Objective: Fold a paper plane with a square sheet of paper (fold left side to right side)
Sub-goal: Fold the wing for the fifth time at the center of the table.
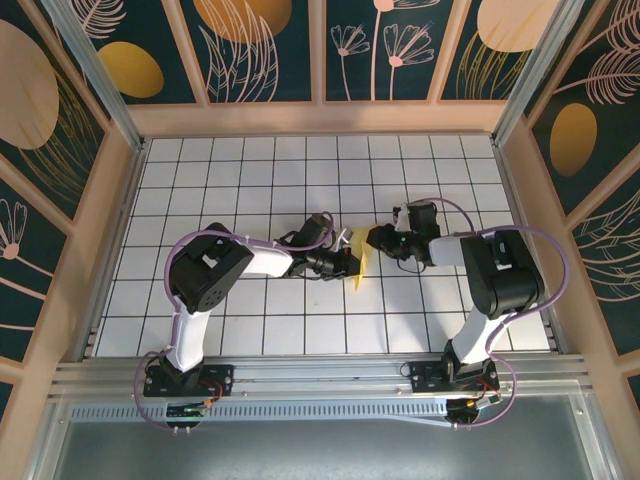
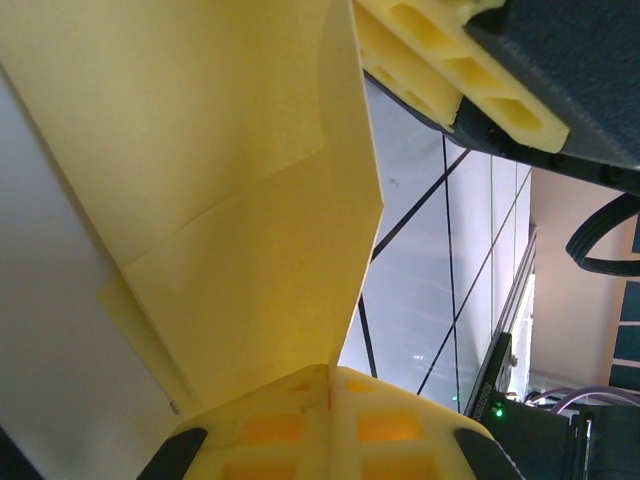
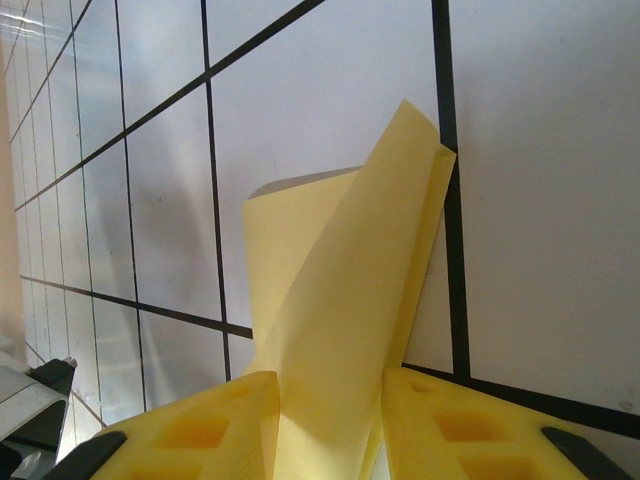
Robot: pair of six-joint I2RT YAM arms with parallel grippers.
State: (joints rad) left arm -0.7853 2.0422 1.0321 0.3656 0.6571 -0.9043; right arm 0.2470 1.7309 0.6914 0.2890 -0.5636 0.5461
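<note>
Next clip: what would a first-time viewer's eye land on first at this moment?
The two arms meet at the middle of the white grid table, with a creased pale-yellow sheet of paper caught between them and seen nearly edge-on from above. Up close, the left claw is shut on the sheet, whose layered flaps fan out ahead of it. The right claw is part open, with a folded flap between its yellow fingers.
</note>
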